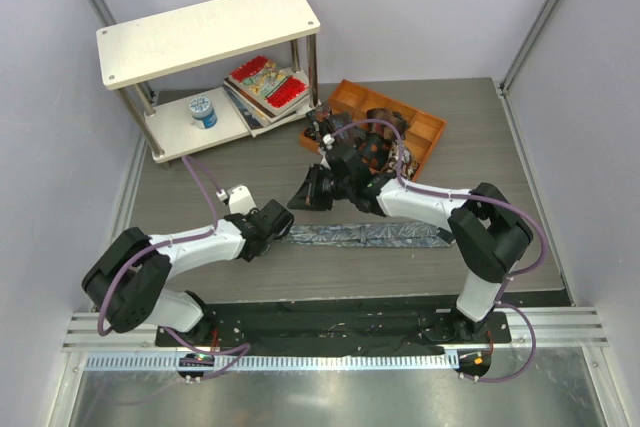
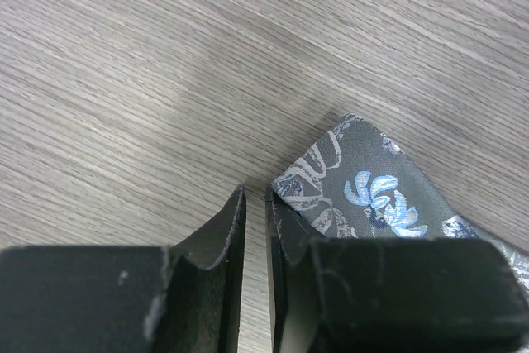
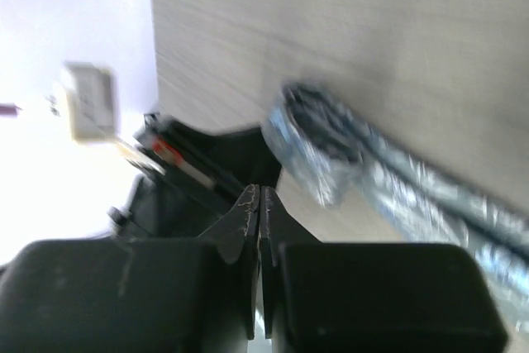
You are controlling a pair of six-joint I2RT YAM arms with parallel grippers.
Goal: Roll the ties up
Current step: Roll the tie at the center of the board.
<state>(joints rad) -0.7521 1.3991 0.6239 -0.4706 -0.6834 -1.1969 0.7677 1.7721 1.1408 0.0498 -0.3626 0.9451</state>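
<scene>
The tie [image 1: 365, 236], laid flat on the table [image 1: 480, 147] by the closed, empty left gripper [image 2: 256, 197] and right gripper [image 3: 259, 196], is judged limp and slippery, best pinched at its curled left end.

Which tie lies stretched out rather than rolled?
The grey-blue tie, flat on the table; the dark ties sit rolled in the orange tray.

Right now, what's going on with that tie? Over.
Left gripper nearly shut at tie tip. Right gripper shut, empty, near that end. Tie mostly flat on table. Tray behind, apart.
</scene>
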